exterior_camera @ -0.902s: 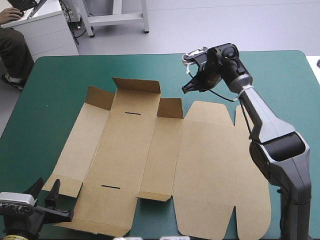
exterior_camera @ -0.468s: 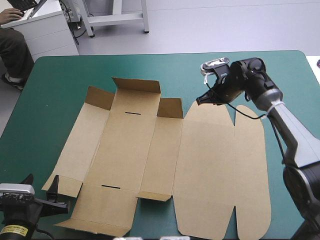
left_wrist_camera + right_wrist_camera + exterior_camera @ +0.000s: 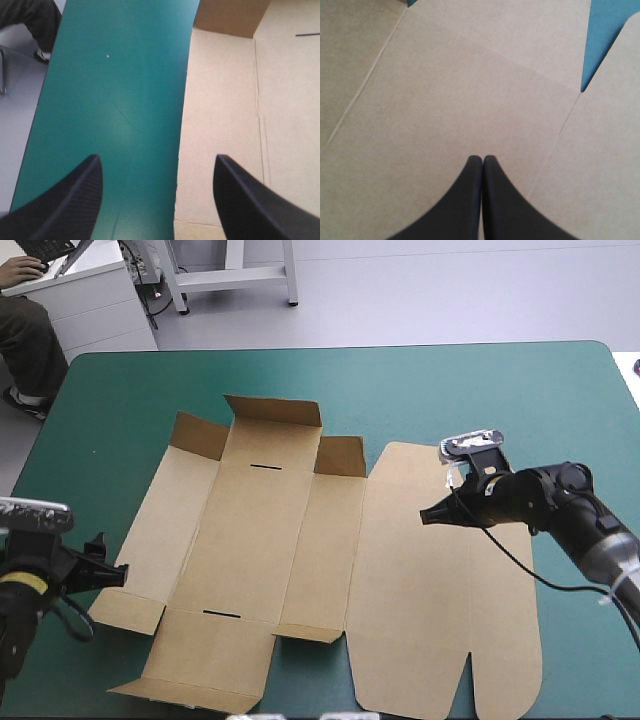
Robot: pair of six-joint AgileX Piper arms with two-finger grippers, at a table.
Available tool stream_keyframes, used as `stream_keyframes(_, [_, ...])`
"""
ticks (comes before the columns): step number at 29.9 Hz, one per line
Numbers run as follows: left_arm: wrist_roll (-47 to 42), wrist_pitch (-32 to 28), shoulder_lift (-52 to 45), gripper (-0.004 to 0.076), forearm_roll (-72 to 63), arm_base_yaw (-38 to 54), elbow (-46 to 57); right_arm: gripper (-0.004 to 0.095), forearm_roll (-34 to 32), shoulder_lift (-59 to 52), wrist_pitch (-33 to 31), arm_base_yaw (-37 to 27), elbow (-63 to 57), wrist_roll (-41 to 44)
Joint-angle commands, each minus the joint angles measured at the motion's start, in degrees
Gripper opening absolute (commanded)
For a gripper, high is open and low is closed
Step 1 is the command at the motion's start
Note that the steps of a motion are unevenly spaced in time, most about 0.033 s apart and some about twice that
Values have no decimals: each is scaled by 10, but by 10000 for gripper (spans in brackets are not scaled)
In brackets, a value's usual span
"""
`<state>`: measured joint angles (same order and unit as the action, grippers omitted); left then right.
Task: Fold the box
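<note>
Box point(image 3: 400, 570) of creased brown board spread on teal-green desk point(image 3: 150, 390), right tool point(image 3: 482, 159) pressed together above it, left tool point(image 3: 156, 160) spread astride its edge

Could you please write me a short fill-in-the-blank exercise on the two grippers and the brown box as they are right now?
1. The left gripper has its fingers ____, with the left edge of the box showing between them.
2. The right gripper is ____, its tip over the box's wide right-hand panel.
3. The box's long middle panel carries ____ short dark slits.
4. The table cover is ____ in colour.

Missing words: open; shut; two; teal-green
</note>
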<state>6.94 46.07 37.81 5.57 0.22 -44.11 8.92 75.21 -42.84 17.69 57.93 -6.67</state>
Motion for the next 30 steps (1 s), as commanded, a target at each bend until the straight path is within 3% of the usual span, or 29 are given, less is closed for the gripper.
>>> stream_keyframes(1, [-7,8,94,457,7,-3,-65,-20,27,-66,35,-4,-33,-6])
stream_keyframes(8, [-37,50,246,457,-4,12,-124,-20,31,-169,35,-4,-114,-9])
stream_keyframes(14, [-16,61,319,457,-71,105,-140,-20,31,-256,20,-4,-159,10])
stream_keyframes(22, [151,89,374,457,-282,243,-145,-20,30,-327,-11,-4,-189,41])
stream_keyframes(27, [276,150,423,458,-383,260,-149,-20,30,-355,-17,-4,-189,43])
stream_keyframes(30, [292,171,455,458,-399,260,-149,-20,31,-369,-28,-4,-189,43])
